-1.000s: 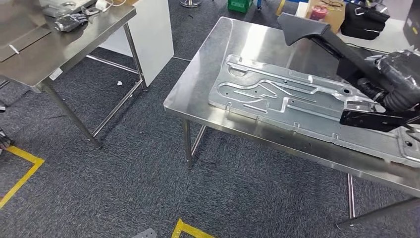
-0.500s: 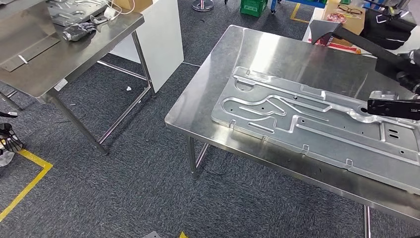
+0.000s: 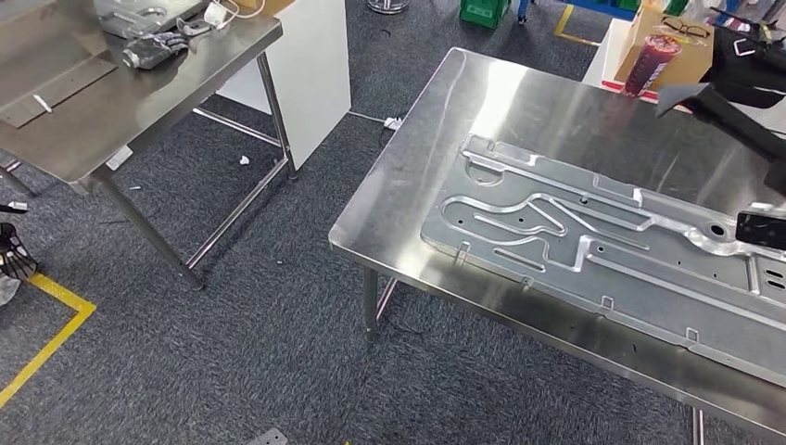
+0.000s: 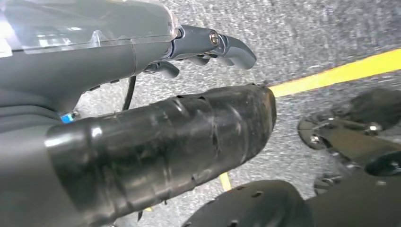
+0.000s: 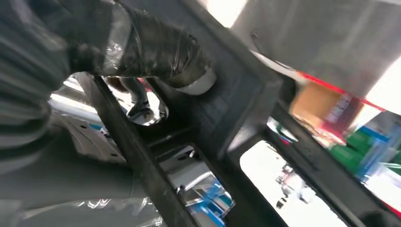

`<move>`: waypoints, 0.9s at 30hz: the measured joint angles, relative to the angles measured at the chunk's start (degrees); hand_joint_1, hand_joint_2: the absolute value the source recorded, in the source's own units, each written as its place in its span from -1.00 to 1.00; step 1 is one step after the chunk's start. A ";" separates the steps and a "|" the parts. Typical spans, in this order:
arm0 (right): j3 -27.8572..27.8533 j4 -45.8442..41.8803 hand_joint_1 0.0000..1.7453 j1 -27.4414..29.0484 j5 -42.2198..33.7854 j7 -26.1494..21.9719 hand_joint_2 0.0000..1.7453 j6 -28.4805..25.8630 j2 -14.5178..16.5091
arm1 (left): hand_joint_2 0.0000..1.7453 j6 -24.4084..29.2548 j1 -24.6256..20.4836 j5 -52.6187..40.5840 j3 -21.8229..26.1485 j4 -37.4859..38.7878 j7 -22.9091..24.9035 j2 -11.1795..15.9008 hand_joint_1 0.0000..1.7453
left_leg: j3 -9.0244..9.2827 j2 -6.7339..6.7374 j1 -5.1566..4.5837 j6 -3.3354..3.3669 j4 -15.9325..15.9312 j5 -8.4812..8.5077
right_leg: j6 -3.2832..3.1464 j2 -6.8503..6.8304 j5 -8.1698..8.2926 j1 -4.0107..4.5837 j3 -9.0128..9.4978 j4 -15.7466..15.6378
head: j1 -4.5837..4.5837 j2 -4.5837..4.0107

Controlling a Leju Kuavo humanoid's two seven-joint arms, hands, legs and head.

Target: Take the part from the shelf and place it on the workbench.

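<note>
Currently, the scene reads as follows.

Right hand: the right hand point(image 5: 142, 52), wrapped in dark tape, is closed around a bar of the black part point(image 5: 227, 118); in the right wrist view the thumb lies across the frame member and the grip is firm.

Black part: an open black frame of straight bars. In the head view its far end point(image 3: 732, 102) stands raised above the far right of the tabletop point(image 3: 519, 102), well above the steel surface, and a second black end point(image 3: 762, 229) shows at the right edge just over the pressed panel.

Pressed panel: a large stamped metal sheet point(image 3: 593, 250) lies flat on the tabletop, below and beside the right hand; it carries ribs, slots and small holes.

Left hand: the left hand point(image 4: 156, 127) hangs over the dark carpet point(image 4: 307, 28) with nothing in it; its thick taped thumb is extended and the darker fingers point(image 4: 222, 45) are apart from the thumb, slightly curled. A yellow floor line point(image 4: 340, 71) runs beyond its fingertips.

Cardboard box: a brown box point(image 3: 672, 51) with a red cylinder point(image 3: 647, 57) in front of it stands beyond the far edge of the tabletop, near the raised end of the part.

Second table: a steel table point(image 3: 111, 102) stands well away, on the left-hand side.
</note>
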 joint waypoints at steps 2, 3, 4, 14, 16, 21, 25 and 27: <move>0.02 0.93 1.00 3.05 -0.66 0.43 1.00 -1.25 -0.13 | -1.00 -0.31 -0.04 0.16 0.21 0.00 -0.23 0.05 -1.00 | 0.16 -0.02 -0.04 0.26 -0.02 -0.20 | 0.02 -0.03 -0.13 -0.01 0.39 -0.43 | 0.02 -0.01; 0.01 1.25 1.00 4.47 -0.85 0.56 1.00 -1.71 -0.15 | -1.00 -0.38 -0.04 0.23 0.26 0.00 -0.32 0.08 -1.00 | 0.22 -0.02 -0.06 0.34 -0.02 -0.26 | 0.03 -0.03 -0.13 -0.01 0.48 -0.53 | 0.02 -0.01; 0.01 1.50 1.00 5.65 -0.98 0.64 1.00 -2.06 -0.15 | -1.00 -0.39 -0.04 0.30 0.28 0.00 -0.38 0.12 -1.00 | 0.25 -0.02 -0.09 0.40 -0.01 -0.30 | 0.04 -0.03 -0.14 -0.02 0.51 -0.57 | 0.02 -0.01; -0.92 4.41 1.00 13.50 0.28 1.05 1.00 -3.47 0.20 | -1.00 -0.39 0.04 0.59 0.56 0.00 -0.59 0.97 -1.00 | 0.36 0.06 -0.35 0.56 0.00 -0.36 | 1.56 -0.01 -0.20 -0.26 0.49 -0.53 | -0.02 -0.01; -1.38 5.00 1.00 13.96 1.28 0.90 1.00 -3.46 0.46 | -1.00 -0.38 0.06 0.80 0.67 0.00 -0.66 1.07 -1.00 | 0.43 0.06 -0.34 0.55 -0.06 -0.34 | 1.59 -0.02 -0.23 -0.23 0.49 -0.45 | -0.02 -0.01; -3.63 6.73 1.00 14.78 4.30 0.44 1.00 -3.43 2.30 | -1.00 -0.44 0.06 1.14 1.13 0.00 -0.79 1.18 -1.00 | 0.52 0.05 -0.50 0.66 -0.02 -0.43 | 1.70 0.02 -0.25 -0.32 0.50 -0.45 | -0.04 -0.01; -4.91 7.73 1.00 14.74 6.00 0.38 1.00 -3.27 4.26 | -1.00 -0.54 0.04 1.16 1.30 0.00 -1.09 1.33 -1.00 | 0.95 0.16 -0.53 1.32 -0.59 -0.48 | 2.11 0.07 -0.46 -0.47 0.68 -0.57 | -0.02 -0.01; -5.43 8.15 1.00 14.56 6.51 0.31 1.00 -3.17 4.81 | -1.00 -0.55 0.00 1.19 1.40 -0.01 -1.15 1.33 -1.00 | 1.83 0.49 -0.22 1.73 -1.81 -0.12 | 2.10 0.12 -1.78 -0.51 -0.35 1.90 | 0.14 -0.01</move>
